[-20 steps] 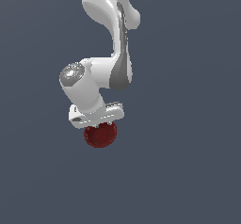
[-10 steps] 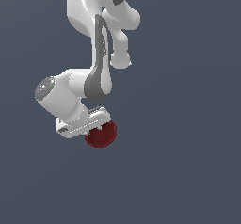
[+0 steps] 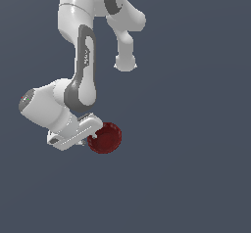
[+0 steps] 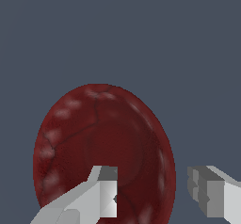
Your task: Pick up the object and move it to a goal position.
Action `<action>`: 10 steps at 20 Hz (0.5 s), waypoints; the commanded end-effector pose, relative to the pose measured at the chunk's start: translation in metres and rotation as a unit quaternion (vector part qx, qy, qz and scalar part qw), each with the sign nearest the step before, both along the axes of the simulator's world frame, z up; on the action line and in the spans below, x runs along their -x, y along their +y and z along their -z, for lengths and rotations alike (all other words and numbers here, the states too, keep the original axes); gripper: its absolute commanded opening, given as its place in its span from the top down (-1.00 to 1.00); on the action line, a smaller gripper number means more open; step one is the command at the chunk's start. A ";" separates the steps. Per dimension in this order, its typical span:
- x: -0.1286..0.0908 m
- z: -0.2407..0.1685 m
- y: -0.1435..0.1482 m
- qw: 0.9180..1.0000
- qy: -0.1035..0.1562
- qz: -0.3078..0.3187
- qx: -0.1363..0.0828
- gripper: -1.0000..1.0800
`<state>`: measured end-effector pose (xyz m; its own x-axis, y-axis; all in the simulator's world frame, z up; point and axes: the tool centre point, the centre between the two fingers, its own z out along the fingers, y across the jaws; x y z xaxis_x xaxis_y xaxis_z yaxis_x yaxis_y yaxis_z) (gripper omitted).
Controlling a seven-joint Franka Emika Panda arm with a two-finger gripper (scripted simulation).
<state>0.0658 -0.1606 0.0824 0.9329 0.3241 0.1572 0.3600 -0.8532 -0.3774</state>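
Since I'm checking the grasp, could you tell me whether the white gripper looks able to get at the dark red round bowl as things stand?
Probably yes. In the wrist view the white gripper has one finger inside the dark red round bowl and the other outside its rim, so the rim sits between them with nothing in the way.

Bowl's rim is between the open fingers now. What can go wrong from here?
1. Rim not pinched yet: in the wrist view one finger sits inside the bowl and the other outside, at one edge. Most of the bowl would overhang in a lift, so it may pivot or slip out.
2. The bowl sits flat beside the gripper in the exterior view; a fast swing could knock it away.
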 end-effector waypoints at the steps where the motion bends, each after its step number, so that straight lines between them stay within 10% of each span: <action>1: -0.001 0.003 -0.007 1.000 -0.008 -0.006 -0.011 -0.23; 10: -0.003 0.008 -0.017 0.999 -0.021 -0.014 -0.026 -0.23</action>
